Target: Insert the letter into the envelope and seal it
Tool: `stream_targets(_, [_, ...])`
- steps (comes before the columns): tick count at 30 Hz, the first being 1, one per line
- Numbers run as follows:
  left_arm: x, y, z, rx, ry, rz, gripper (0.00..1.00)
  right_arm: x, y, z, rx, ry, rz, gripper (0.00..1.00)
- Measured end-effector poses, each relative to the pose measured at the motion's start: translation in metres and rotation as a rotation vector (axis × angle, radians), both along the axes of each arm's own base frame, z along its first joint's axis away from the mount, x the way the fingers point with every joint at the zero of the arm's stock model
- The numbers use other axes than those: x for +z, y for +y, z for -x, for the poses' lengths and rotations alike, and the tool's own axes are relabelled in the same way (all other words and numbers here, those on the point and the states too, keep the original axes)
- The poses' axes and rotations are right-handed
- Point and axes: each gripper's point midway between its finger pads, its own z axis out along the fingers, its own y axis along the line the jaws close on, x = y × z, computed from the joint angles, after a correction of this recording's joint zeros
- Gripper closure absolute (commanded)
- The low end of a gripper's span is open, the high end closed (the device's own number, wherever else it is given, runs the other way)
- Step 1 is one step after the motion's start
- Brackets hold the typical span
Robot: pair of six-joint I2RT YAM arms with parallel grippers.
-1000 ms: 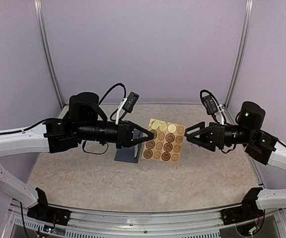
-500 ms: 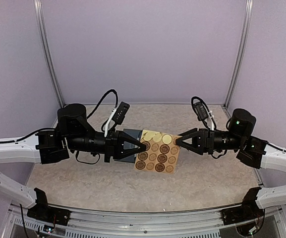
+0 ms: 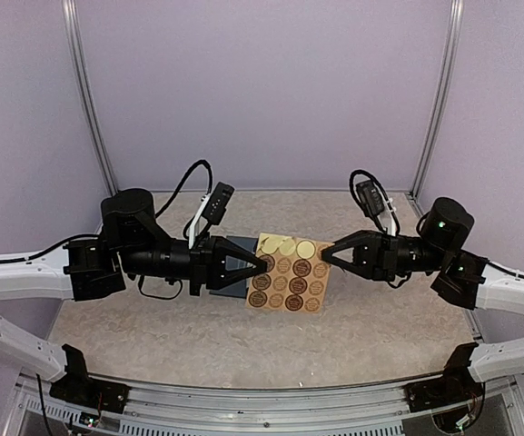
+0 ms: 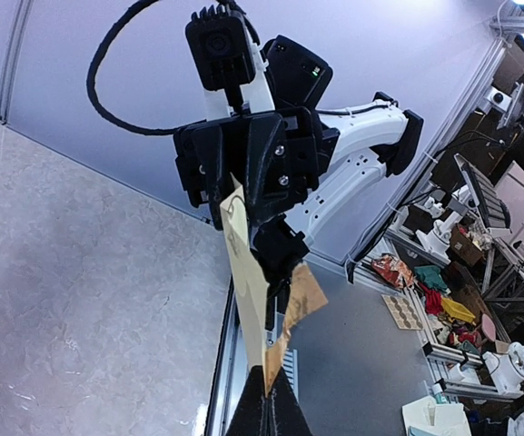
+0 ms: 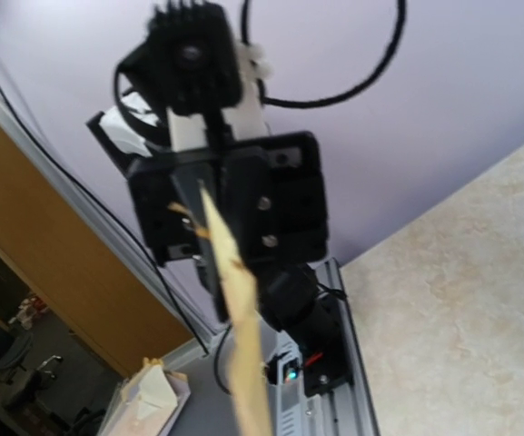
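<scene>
First, left side: left arm (image 3: 25,268) reached in high over the table (image 3: 171,336) towards the middle. Left fingers (image 3: 248,263) were pressed fully together on the left edge of the sticker sheet (image 3: 289,274). The left wrist view showed the same, with the tan sheet (image 4: 248,282) rising edge-on out of the closed fingertips (image 4: 266,413).

Envelope (image 3: 232,284): slate-blue, directly beneath the left fingers and mostly hidden by them, its right side meeting the sheet's left edge. Could not tell whether it lay flat on the table or was caught up with the sheet.

Centre: sticker sheet spanned the gap between the two arms, rows of round brown stickers facing up, the far row paler.

Right side: right fingers (image 3: 343,252) pointed at the sheet's far right corner and tapered to a narrow tip there, standing close together. Could not tell whether they actually gripped the paper. Right wrist view showed only the sheet (image 5: 234,300) edge-on, blurred, running towards the left arm's wrist. Right arm (image 3: 507,291) came in from the right edge.
</scene>
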Motion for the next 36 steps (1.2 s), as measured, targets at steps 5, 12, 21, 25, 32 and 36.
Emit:
stream_targets(5, [-0.002, -0.001, -0.001, 0.000, 0.002, -0.004, 1.00, 0.005, -0.002, 0.003, 0.009, -0.012, -0.017, 1.00])
stream_targets(12, [-0.009, -0.004, -0.004, 0.011, 0.003, -0.022, 0.47, 0.006, -0.003, 0.006, 0.016, -0.019, -0.019, 1.00])
stream_targets(21, [-0.020, 0.008, -0.041, 0.237, -0.084, -0.200, 0.09, -0.013, 0.001, 0.015, 0.070, 0.006, 0.086, 1.00])
stream_targets(25, [0.010, 0.005, -0.040, 0.263, -0.172, -0.209, 0.08, -0.011, 0.012, 0.031, 0.146, -0.006, 0.122, 1.00])
stream_targets(32, [0.009, -0.023, -0.013, 0.123, -0.216, -0.245, 0.36, -0.025, 0.026, 0.037, 0.206, 0.012, 0.187, 1.00])
stream_targets(36, [-0.012, -0.032, 0.002, 0.028, -0.183, -0.288, 0.49, -0.030, 0.027, 0.038, 0.215, 0.027, 0.204, 1.00])
